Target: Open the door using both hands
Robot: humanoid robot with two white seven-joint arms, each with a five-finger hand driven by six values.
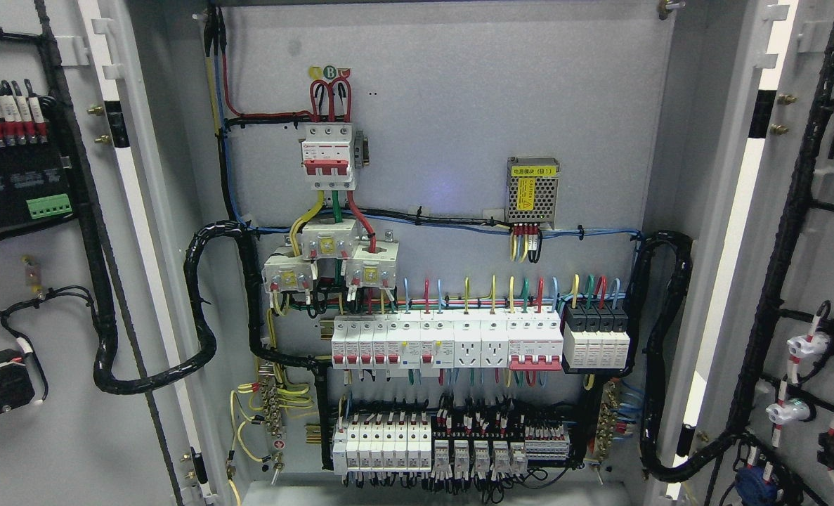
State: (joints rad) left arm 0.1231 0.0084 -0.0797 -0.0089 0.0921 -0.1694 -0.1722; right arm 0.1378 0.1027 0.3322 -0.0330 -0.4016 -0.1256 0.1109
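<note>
grey cabinet (445, 105), both doors (58, 436) open, wiring (199, 309)

Cut off at the picture's sides: the left door (72, 281) and right door (810, 281), their outer parts out of sight. Too small to read: print on the yellow label (526, 192). Cropped by the bottom edge: the lowest wires (459, 492).

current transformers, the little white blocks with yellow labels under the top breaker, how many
3. One upper middle, one lower left, one lower right, clustered below the breaker. None looks hidden, though wires cross them.
</note>
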